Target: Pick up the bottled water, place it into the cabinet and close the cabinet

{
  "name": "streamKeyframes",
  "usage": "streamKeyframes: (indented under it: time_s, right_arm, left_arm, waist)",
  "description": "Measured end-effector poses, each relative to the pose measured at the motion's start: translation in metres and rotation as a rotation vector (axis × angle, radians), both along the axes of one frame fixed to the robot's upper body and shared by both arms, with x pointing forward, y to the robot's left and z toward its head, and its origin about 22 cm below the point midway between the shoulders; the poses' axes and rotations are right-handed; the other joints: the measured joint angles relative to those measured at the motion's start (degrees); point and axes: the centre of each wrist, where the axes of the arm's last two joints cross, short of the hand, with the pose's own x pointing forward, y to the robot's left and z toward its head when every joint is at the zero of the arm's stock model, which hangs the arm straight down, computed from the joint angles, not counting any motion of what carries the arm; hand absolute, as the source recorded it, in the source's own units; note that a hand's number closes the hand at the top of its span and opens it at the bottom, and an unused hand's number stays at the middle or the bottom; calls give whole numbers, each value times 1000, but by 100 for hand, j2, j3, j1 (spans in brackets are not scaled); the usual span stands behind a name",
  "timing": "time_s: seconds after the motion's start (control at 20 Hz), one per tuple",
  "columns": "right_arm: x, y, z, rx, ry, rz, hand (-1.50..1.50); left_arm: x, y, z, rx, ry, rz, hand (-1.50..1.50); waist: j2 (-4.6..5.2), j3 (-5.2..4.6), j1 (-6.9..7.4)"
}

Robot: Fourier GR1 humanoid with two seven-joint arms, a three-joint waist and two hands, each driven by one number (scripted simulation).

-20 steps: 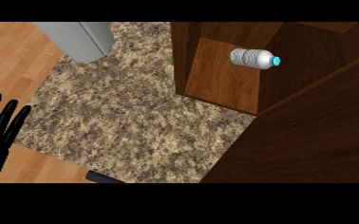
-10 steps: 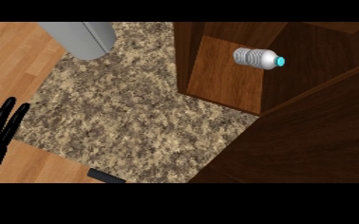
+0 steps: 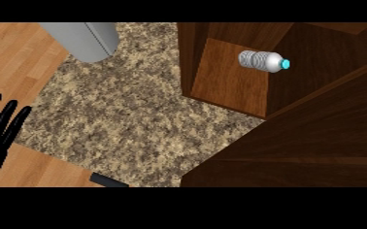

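Note:
The water bottle (image 3: 262, 60), clear with ribbed sides and a blue cap, lies on its side on the wooden floor of the open cabinet (image 3: 222, 80) at the upper right. Its cap points right. No hand touches it. My left hand (image 3: 10, 124) shows at the left edge with straight fingers pointing up, resting over the counter's edge and far from the bottle. The dark cabinet door (image 3: 301, 140) fills the lower right, standing in front of the cabinet opening. My right hand does not show.
The speckled stone counter (image 3: 122, 111) runs between the hand and the cabinet. A grey rounded object (image 3: 86, 39) stands at the top left. Wooden floor (image 3: 22, 53) shows along the left. A small dark shape (image 3: 108, 180) sits at the lower edge.
The door's lower edge has crept a little left over the counter. The bottle still lies in the cabinet and the left hand has barely moved.

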Motion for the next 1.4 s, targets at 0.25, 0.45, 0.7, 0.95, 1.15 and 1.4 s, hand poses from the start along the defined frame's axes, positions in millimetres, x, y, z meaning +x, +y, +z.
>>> streamKeyframes:
  time_s: [0.25,0.45,0.7,0.95,1.15,1.4]
  right_arm:
    - [30,15,0,-29,9,-36,150]
    - [55,32,2,-38,36,-51,150]
    - [97,63,10,-28,73,-190,150]
    - [138,85,28,4,84,-370,150]
    - [168,99,39,35,109,-481,150]
    - [181,114,39,53,173,-541,-150]
  left_arm:
    - [1,1,-1,-4,2,5,-150]
    - [2,3,-3,-10,4,16,-150]
    - [1,8,-6,-15,13,37,-150]
    - [-2,12,-11,-22,23,53,-150]
    - [-2,15,-12,-26,19,63,-150]
    - [-2,18,-14,-31,16,69,-150]
  waist:
    - [-32,17,-35]
    - [-61,34,-102]
    - [-104,63,-204]
    - [-132,85,-310]
    - [-139,103,-360]
    - [-202,134,-482]
